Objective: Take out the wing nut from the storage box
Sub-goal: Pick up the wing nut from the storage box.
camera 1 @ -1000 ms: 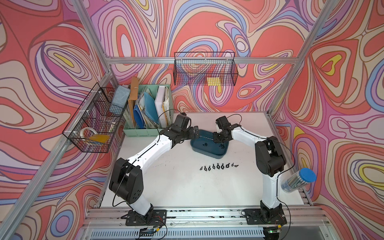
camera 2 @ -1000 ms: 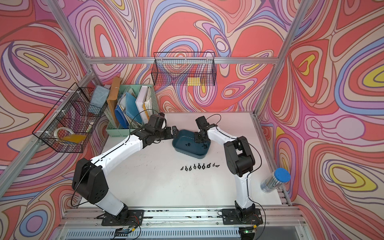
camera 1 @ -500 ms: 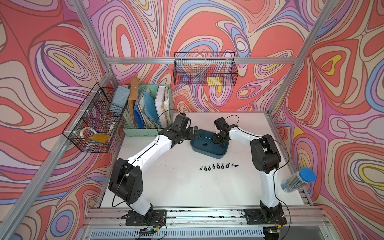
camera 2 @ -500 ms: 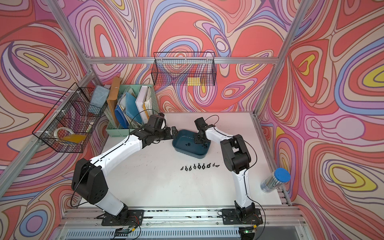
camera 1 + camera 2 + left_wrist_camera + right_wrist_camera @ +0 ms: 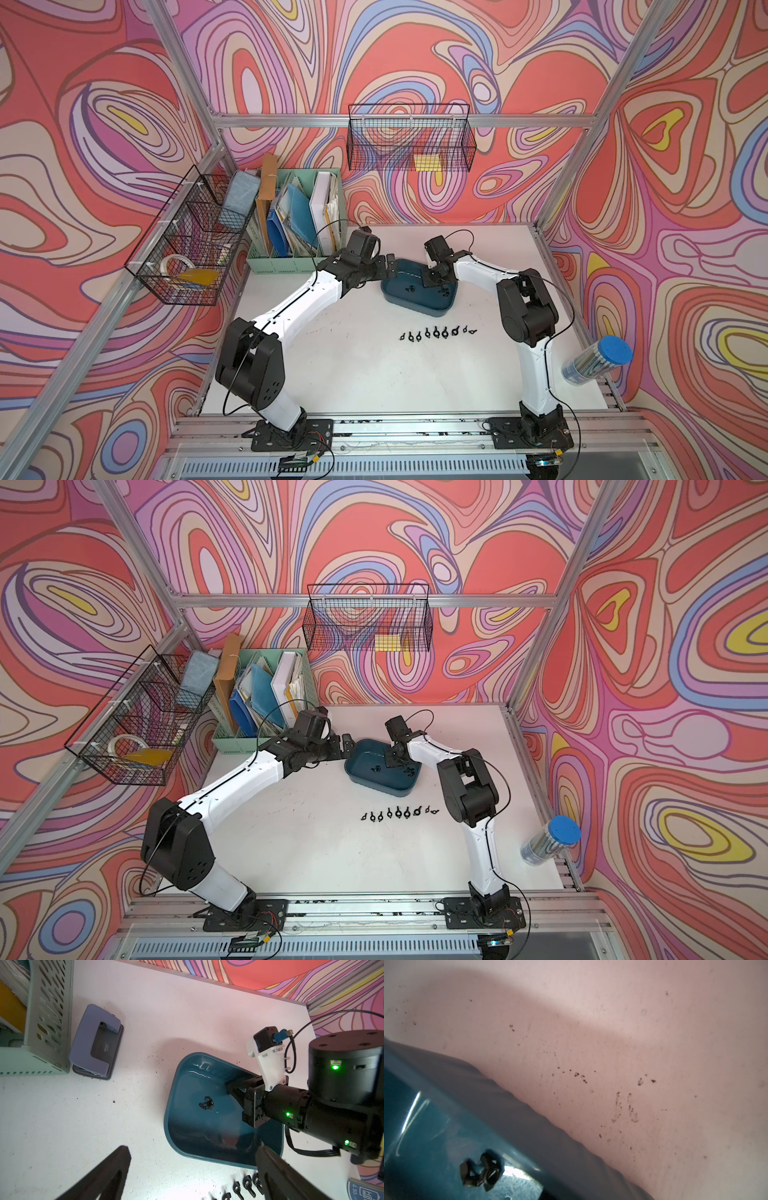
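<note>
Roughly at 12 o'clock on the white table sits the storage box. At its 9 o'clock end the left gripper gapes wide; the right gripper, jaws closed, dips inside. A wing nut lies loose at that gripper's 9 o'clock.

My arms white, joints black. Storage box dark teal, glossy. Wing nut black. Table white, brown specks. File organiser mint green. Walls swirled red, pink, lilac, blue, yellow.
</note>
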Controlling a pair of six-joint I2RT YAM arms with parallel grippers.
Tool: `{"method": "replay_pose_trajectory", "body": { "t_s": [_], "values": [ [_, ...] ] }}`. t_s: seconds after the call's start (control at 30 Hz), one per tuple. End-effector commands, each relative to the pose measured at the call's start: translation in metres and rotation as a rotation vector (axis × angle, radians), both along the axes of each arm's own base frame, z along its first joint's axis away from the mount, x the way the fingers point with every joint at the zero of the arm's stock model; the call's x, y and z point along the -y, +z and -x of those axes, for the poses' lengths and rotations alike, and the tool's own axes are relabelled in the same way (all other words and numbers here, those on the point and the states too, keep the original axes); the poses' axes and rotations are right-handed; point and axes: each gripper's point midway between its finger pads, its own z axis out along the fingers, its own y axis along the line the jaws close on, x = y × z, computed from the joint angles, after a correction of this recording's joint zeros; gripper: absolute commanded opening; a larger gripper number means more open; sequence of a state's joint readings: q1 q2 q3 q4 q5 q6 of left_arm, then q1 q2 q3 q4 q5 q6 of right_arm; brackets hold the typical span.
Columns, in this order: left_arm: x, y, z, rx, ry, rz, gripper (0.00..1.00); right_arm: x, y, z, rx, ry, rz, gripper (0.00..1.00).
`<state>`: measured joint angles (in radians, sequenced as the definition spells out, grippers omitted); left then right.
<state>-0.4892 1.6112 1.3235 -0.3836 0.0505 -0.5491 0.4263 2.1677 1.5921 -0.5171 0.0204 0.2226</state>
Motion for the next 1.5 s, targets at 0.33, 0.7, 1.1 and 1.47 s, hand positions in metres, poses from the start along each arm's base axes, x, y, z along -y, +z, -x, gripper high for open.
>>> {"method": "replay_pose_trajectory", "body": {
  "t_s": [0.33,0.7,1.1,1.47],
  "values": [
    [0.016,0.006,0.008,-0.063,-0.031,0.168,0.84,-0.020,0.084,0.025,0.114,0.061,-0.204,0.00],
    [0.052,0.013,0.004,-0.108,-0.074,0.459,0.53,-0.045,0.149,0.062,0.161,0.160,-0.474,0.00],
    [0.072,0.009,0.004,-0.156,-0.099,0.639,0.30,-0.064,0.170,0.079,0.140,0.201,-0.607,0.00],
    [0.075,0.005,0.003,-0.164,-0.100,0.660,0.22,-0.074,0.178,0.082,0.128,0.204,-0.658,0.00]
  ]
}}
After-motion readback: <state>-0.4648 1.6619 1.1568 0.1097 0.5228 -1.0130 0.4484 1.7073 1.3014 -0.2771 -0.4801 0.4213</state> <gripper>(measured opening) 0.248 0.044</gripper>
